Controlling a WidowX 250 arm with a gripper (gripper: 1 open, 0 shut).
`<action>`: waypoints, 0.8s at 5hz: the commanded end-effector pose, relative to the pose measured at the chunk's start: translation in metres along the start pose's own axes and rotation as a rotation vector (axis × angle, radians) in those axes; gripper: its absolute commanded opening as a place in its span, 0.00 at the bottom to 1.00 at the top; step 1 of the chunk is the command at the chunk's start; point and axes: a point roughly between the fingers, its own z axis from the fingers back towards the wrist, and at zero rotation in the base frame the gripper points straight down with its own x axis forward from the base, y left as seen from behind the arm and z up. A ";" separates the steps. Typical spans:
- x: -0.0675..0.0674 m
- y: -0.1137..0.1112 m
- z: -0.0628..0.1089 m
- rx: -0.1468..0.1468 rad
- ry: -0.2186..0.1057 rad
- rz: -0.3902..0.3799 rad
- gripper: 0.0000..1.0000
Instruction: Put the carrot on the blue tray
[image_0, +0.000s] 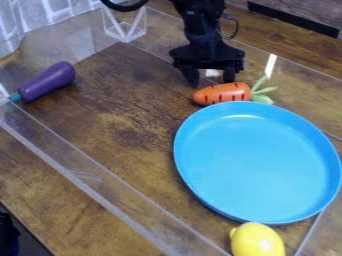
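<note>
The orange carrot (221, 95) lies flat on the wooden table, its green top (262, 95) pointing right, just beyond the far rim of the blue tray (261, 165). My gripper (207, 73) stands open right behind the carrot, pointing steeply down, its black fingers (187, 72) low near the table. Nothing sits between them. Whether a fingertip touches the carrot I cannot tell. The tray holds nothing.
A purple eggplant toy (47, 80) lies at the far left of the table. A yellow lemon (257, 240) sits by the front edge, below the tray. Clear plastic walls stand around the work area, and a clear plastic corner bracket stands at the back left.
</note>
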 end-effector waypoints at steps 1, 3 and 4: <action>-0.016 -0.019 -0.009 0.003 0.044 -0.037 1.00; -0.019 -0.018 -0.014 0.029 0.058 -0.042 1.00; -0.021 -0.020 -0.015 0.040 0.067 -0.048 1.00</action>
